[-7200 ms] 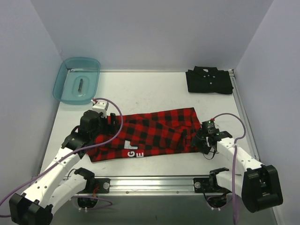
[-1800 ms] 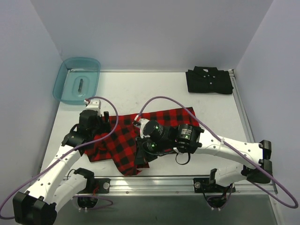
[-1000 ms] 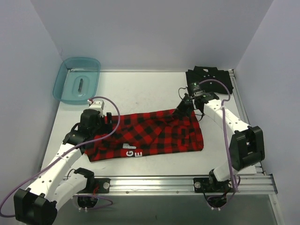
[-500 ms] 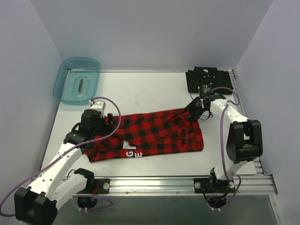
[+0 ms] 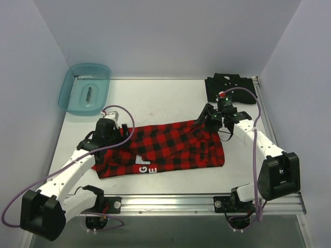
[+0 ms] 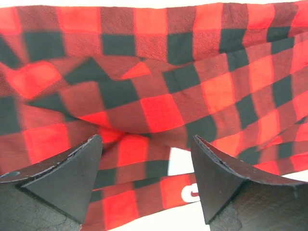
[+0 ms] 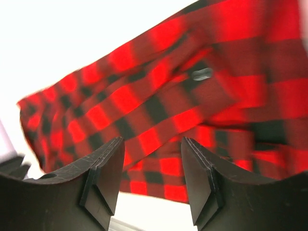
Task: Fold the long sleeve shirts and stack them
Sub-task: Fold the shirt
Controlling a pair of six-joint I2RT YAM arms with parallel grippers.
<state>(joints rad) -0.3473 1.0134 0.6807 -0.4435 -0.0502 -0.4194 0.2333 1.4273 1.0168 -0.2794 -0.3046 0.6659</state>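
Note:
The red-and-black plaid shirt [image 5: 165, 147] lies folded in a long strip across the middle of the table, white letters near its front edge. It fills the left wrist view [image 6: 154, 86] and the right wrist view [image 7: 159, 106]. The black shirt [image 5: 235, 89] lies folded at the back right. My left gripper [image 5: 115, 135] is open and empty just above the strip's left end. My right gripper [image 5: 209, 120] is open and empty above the strip's upper right corner.
A translucent teal bin [image 5: 85, 88] with a small dark object in it stands at the back left. A metal rail [image 5: 170, 199] runs along the table's front edge. Grey walls close the sides and back.
My right arm swung across the plaid shirt, then back to the strip's right end; the shirt lies flat again. Over the last second my left gripper shifted slightly right over the left end.

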